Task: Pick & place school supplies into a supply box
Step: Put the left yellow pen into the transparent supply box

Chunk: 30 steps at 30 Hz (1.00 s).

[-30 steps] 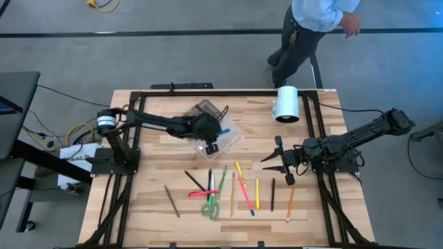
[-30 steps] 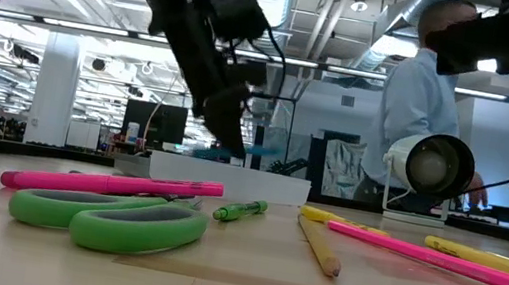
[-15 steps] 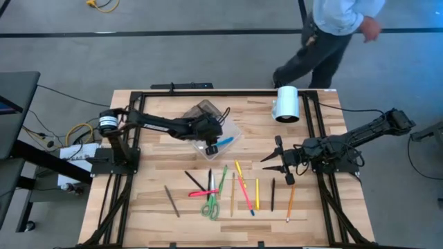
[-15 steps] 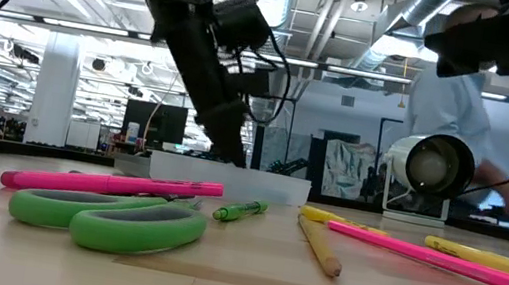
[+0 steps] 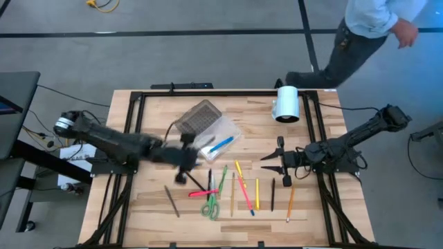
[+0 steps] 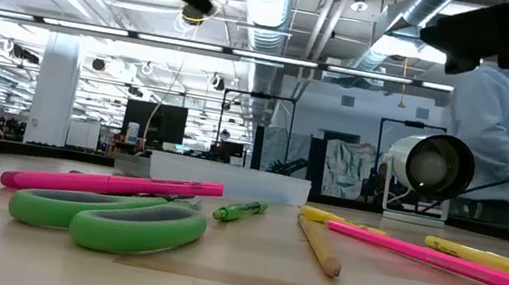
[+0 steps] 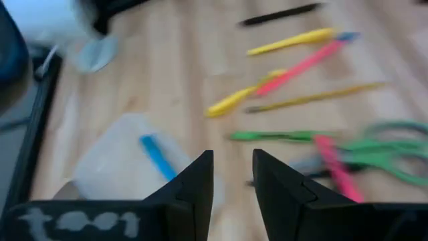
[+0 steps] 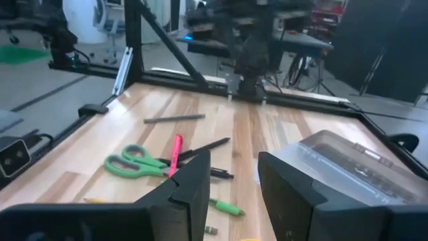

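The supply box stands open at the table's middle, its dotted lid laid back toward the far left. A blue pen lies inside it, also seen in the left wrist view. Green scissors, a pink marker, a green pen and several pens and pencils lie flat nearer the front. My left gripper hovers open, left of the box and above the table, holding nothing. My right gripper waits open at the right, above the table.
A white cylinder lies at the far right of the table. A black frame runs round the tabletop. A grey pencil lies apart at the front left. A person walks on the floor beyond the far right corner.
My left gripper has pulled away from the supply box toward the table's near left, rising and rolling as it went. The blue pen that was at its tips now lies in the box. The person has walked to the right behind the table.
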Available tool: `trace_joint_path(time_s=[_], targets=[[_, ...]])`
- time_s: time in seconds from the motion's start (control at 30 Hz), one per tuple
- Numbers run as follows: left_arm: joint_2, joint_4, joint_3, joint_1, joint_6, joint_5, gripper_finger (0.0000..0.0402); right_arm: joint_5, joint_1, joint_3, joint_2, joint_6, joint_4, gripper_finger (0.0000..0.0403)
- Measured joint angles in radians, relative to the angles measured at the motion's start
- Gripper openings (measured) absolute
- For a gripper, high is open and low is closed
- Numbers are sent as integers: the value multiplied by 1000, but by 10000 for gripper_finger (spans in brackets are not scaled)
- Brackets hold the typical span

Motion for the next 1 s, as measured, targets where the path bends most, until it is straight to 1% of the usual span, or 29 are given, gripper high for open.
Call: trace_joint_path(time_s=[0.07, 0.17, 0.27, 0.37, 0.5, 0.63, 0.73, 0.8, 0.87, 0.9, 0.93, 1.0], targets=[[-32, 23, -48, -94, -11, -67, 96, 54, 39, 19, 37, 1, -2, 122], [-55, 76, -116, -218, -44, -199, 96, 112, 84, 74, 105, 15, -14, 122], [-57, 144, -173, -317, -71, -325, 96, 167, 117, 164, 180, 43, -69, 122], [-55, 222, -234, -387, -87, -411, 96, 249, 147, 278, 258, 123, -198, 122], [-49, 325, -302, -452, -88, -495, 96, 366, 179, 451, 373, 322, -473, 122], [-49, 350, -317, -491, -96, -535, 96, 465, 216, 604, 501, 576, -759, 122], [-49, 375, -317, -516, -103, -554, 96, 565, 260, 671, 593, 774, -905, 122], [-49, 398, -316, -527, -103, -554, 96, 679, 297, 676, 650, 889, -952, 122], [-49, 408, -316, -531, -104, -555, 96, 847, 326, 677, 710, 1004, -972, 122], [-49, 414, -316, -534, -104, -556, 96, 910, 337, 677, 735, 1045, -990, 122], [-49, 416, -316, -536, -104, -558, 96, 901, 345, 684, 750, 1059, -1020, 122], [-48, 415, -316, -537, -98, -558, 96, 842, 355, 698, 758, 1129, -1060, 122]])
